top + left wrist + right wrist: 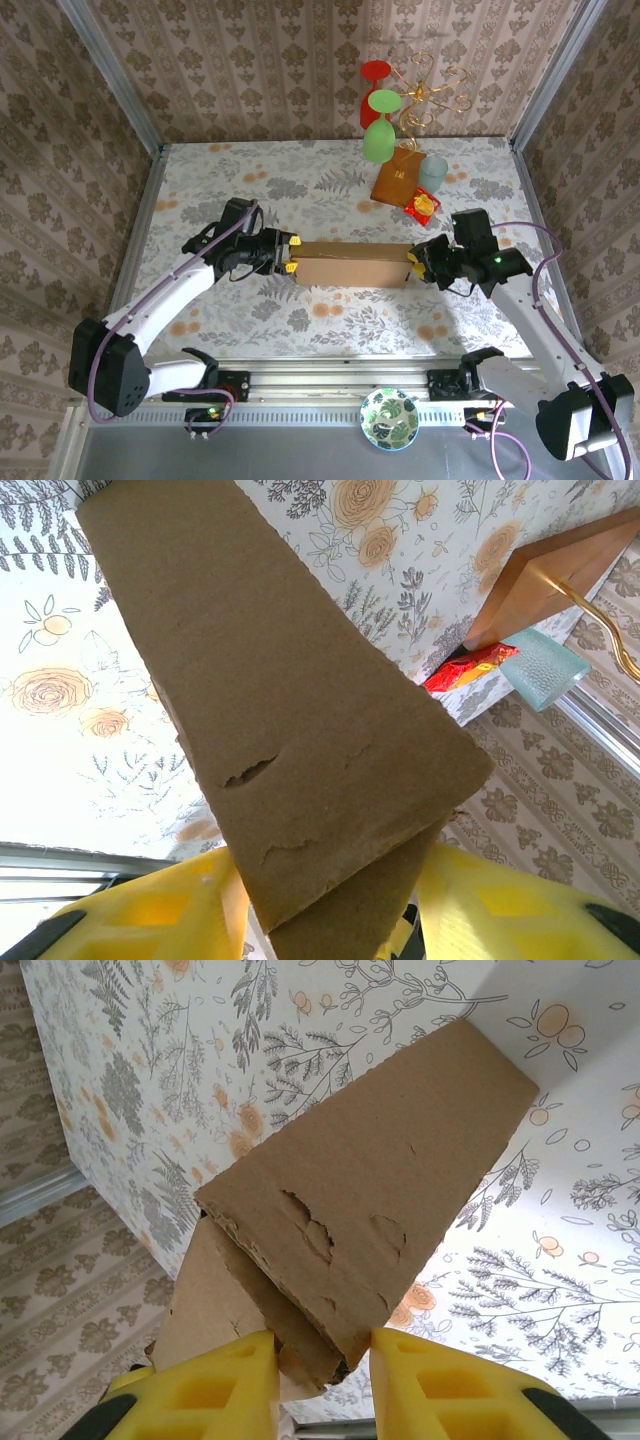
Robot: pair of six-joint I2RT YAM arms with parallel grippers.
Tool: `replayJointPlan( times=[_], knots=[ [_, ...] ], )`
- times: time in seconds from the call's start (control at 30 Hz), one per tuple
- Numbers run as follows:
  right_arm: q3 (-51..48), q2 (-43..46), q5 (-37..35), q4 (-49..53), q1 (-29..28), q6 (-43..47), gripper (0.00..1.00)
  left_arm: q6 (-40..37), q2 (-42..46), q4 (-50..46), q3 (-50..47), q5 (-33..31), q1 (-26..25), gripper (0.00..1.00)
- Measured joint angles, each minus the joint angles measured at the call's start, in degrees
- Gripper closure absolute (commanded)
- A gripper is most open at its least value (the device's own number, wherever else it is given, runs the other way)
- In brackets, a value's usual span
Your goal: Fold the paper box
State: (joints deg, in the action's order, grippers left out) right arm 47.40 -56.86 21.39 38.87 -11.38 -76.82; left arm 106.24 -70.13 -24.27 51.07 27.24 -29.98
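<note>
1. The left gripper (328, 920) is opening at the end of the box (352, 263). Its yellow fingers (160, 910) stand open on either side of the cardboard end that runs down between them.
2. The right gripper (322, 1375) grasps the opposite end. The layered edge is wedged between its fingers, with at least two sheets stacked there.
3. The box spans the gap between the two grippers as a long, narrow shape with its top and a side showing. It sits low over the surface (300, 190); I cannot tell whether it rests there or is lifted slightly.
4. Just ahead of the right gripper the facing paper is scuffed and torn in patches. A short rip and a crease show ahead of the left gripper.
5. Handling, as I judge it:
   - The box is light, so weight is no worry.
   - Corrugated board is stiff along a panel but hinges readily at its scored creases.
   - The matte paper should not slip, but it tears and dents under a hard pinch.
6. Where to hold, as I judge it:
   - Take it on a full panel edge close to a score line, rather than on a flap tip or a torn patch.
   - With both ends held, pulling apart or twisting risks ripping the weak spots.
7. Beyond the right gripper, on the far side, an orange-brown packet (397, 177) stands well apart from the box.
</note>
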Motion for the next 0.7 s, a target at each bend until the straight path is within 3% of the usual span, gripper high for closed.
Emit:
replayJointPlan(
  times=[0.2,0.4,0.53,0.7],
  knots=[
    [0.0,-0.4,-0.2,-0.1,0.0,1.9,0.73,-1.7,-0.3,0.2,0.0,0.3,0.5,0.37],
    [0.0,-0.7,-0.2,-0.2,0.0,1.9,0.73,-7.2,-0.3,-2.6,1.4,0.6,2.1,0.35],
    [0.2,-1.2,-0.2,-0.6,0.2,1.9,0.73,-10.6,0.3,-2.8,2.4,1.0,2.7,0.36],
    [0.2,-1.3,-0.2,-1.0,0.3,1.9,0.73,-13.5,1.0,-2.7,2.4,3.0,2.6,0.46]
  ],
)
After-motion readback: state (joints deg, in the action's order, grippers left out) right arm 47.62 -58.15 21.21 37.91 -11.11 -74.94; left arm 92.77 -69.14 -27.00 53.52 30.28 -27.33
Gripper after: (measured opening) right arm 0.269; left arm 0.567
